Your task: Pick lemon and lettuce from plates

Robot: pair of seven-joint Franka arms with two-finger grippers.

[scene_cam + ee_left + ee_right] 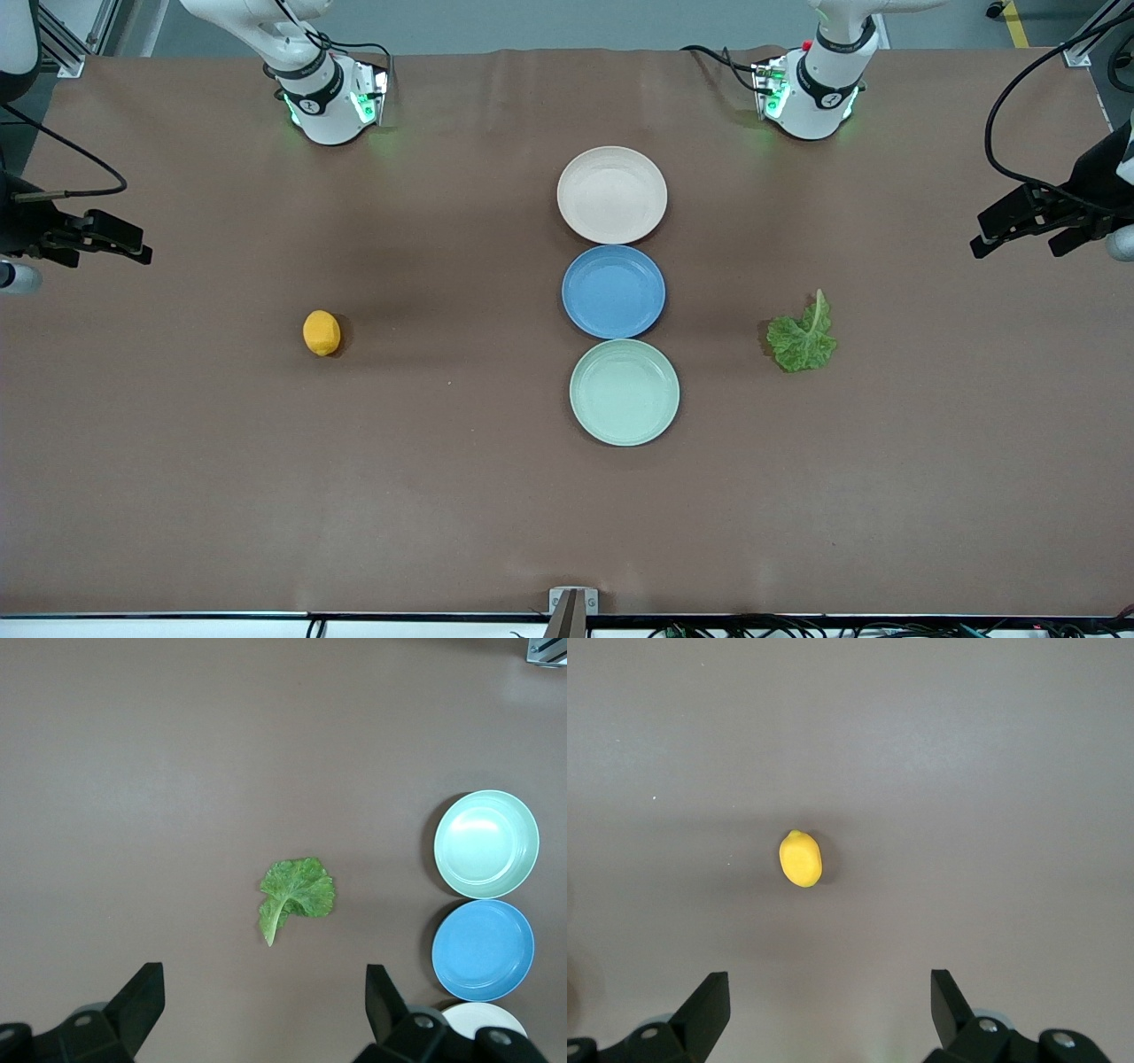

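Both items off plates, on bare table.
I hold the left gripper (261, 1014) and right gripper (824, 1014) spread apart, high over the lettuce (802, 337) and lemon (322, 333); plates (612, 195) empty, so I judge the task complete.

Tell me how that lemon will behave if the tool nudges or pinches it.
The lemon looks oval and smooth-skinned, lying on its side on bare table, so a sideways nudge would probably roll it. It seems firm, likely holding shape when pinched, though its curved skin might slip from narrow fingers.
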